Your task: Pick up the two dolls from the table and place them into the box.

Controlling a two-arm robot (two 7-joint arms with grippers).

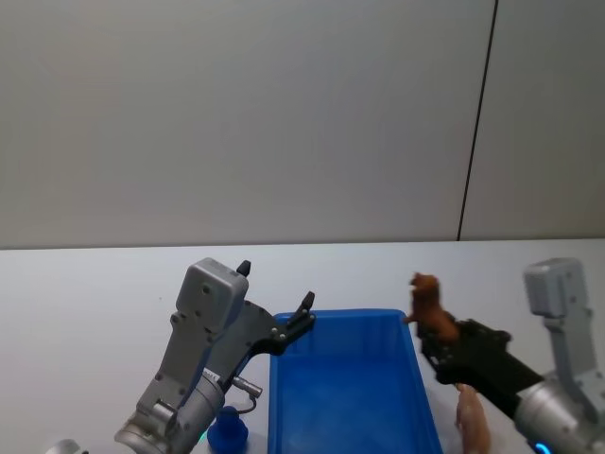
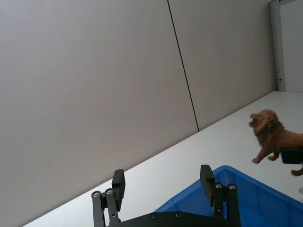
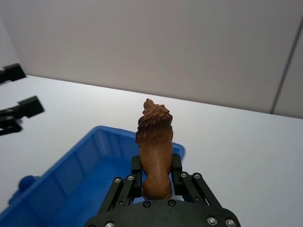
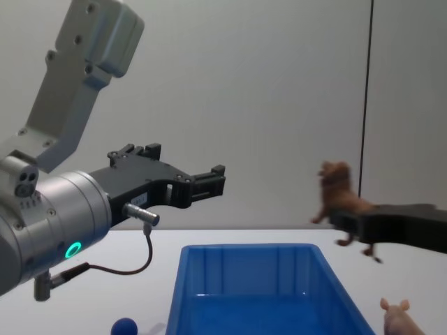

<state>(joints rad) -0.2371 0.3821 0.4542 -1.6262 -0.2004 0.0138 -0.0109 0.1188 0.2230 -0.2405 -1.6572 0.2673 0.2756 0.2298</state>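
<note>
Right gripper is clamped on the brown doll, held in the air by the far right corner of the box, doll's head up. Left gripper is spread wide with nothing in it, up over the box's far left corner. Pink doll lies on the table just right of the box, under the right arm. Blue ball sits left of the box.

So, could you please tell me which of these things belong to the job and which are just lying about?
Job: reddish-brown doll, held by the right gripper; pink doll on the table; blue box; open left gripper.
Lying about: small dark-blue ball beside the box.
</note>
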